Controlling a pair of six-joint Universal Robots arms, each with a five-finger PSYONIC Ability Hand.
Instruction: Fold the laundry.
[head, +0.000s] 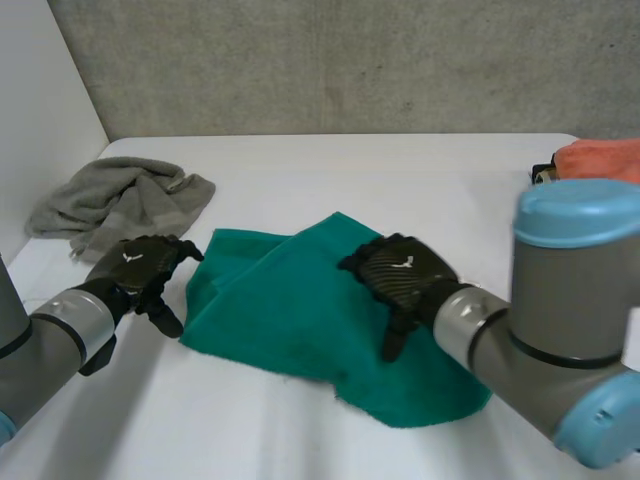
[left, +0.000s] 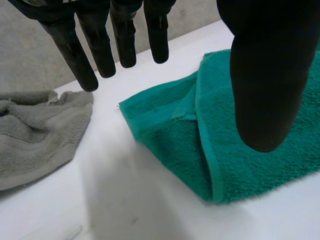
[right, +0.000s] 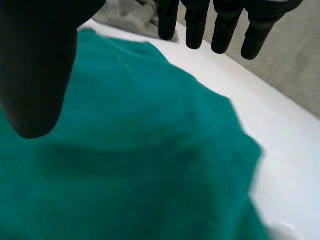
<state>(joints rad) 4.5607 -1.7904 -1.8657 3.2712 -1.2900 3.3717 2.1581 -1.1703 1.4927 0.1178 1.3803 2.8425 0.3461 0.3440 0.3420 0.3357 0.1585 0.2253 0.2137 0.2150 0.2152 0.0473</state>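
The right hand (head: 400, 272) hovers slack-fingered over the green towel (head: 280, 320); the left hand (head: 140, 268), likewise loose and empty, should pinch its folded edge squarely.

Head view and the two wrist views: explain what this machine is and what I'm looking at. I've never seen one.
This is a robot with two arms at a white table, each ending in a black hand. The head view looks down from between the arms: left hand, right hand. Each wrist view looks along one hand's palm, so the dark shapes are that hand's own fingers and thumb. On the table lie a green towel, partly folded, a crumpled grey towel and an orange cloth at the far edge. Both hands are open and hold nothing; the right is over the green towel, the left beside its corner.
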